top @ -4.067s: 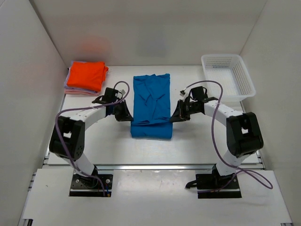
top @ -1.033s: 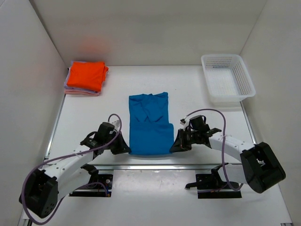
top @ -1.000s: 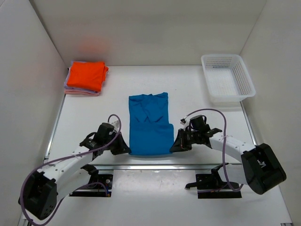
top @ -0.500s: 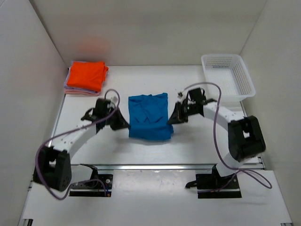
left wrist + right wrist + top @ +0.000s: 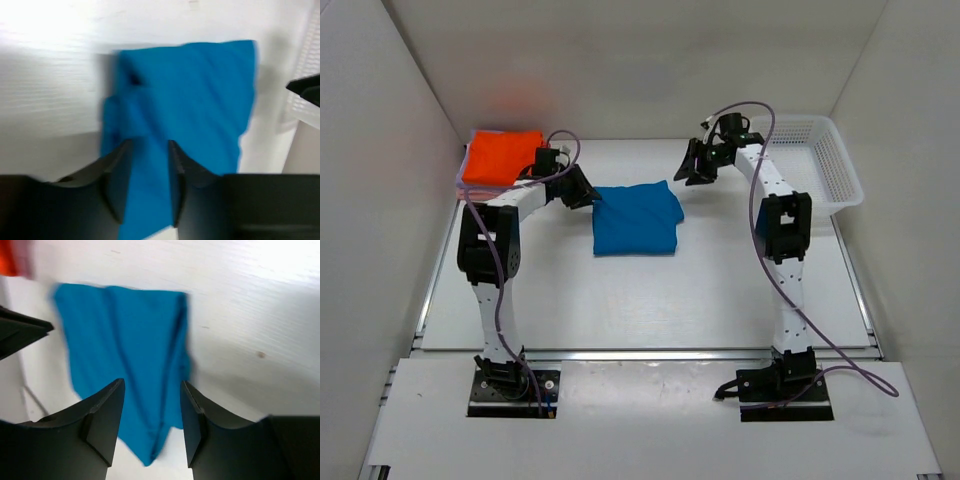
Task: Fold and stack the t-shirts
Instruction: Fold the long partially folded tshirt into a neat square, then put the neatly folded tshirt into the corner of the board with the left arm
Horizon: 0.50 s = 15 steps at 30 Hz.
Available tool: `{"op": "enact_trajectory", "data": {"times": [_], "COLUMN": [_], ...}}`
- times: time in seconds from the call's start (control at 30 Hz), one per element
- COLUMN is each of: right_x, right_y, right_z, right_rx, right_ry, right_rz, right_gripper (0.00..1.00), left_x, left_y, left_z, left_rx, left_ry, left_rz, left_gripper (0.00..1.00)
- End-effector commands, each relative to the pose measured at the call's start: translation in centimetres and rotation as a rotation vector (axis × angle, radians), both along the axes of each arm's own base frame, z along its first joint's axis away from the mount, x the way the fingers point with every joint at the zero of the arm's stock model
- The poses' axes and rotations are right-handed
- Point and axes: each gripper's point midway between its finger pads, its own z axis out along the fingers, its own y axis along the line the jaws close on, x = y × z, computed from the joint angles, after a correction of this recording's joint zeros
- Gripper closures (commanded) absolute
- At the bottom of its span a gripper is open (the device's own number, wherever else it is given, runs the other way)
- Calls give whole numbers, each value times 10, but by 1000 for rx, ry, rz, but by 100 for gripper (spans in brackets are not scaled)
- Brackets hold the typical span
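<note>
The bright blue t-shirt (image 5: 635, 220) lies folded in half, a compact rectangle at mid-table. It fills the left wrist view (image 5: 190, 100) and shows in the right wrist view (image 5: 125, 350). My left gripper (image 5: 588, 196) hovers at the shirt's far left corner; its fingers (image 5: 120, 170) stand apart, with blue cloth seen between them (image 5: 149, 150). My right gripper (image 5: 692, 168) is open and empty, above the bare table just beyond the shirt's far right corner (image 5: 152, 385). The orange t-shirt (image 5: 502, 158) tops a folded stack of pale pink ones (image 5: 463, 186) at the far left.
A white mesh basket (image 5: 840, 175) stands at the far right, just behind the right arm. White walls enclose the table on the left, back and right. Both arms reach far across the table.
Both grippers swept from the table's near edge to the far side, carrying the blue shirt's near hem over and folding it in half. The right gripper has come off the cloth.
</note>
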Motion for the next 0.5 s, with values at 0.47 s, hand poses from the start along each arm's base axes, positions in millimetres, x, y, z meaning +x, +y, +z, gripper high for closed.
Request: {"op": "enact_trajectory", "data": {"times": [0.47], "right_x": [-48], "right_y": [-23], "right_z": [-28], "right_rx": [-93], "right_ry": [-28], "right_rz": [-42], "right_gripper": [58], "left_x": [-58], "left_y": [12], "left_z": [-37], "left_rx": [-14], "left_ry": [61], "left_rz": [46], "left_gripper": [40]}}
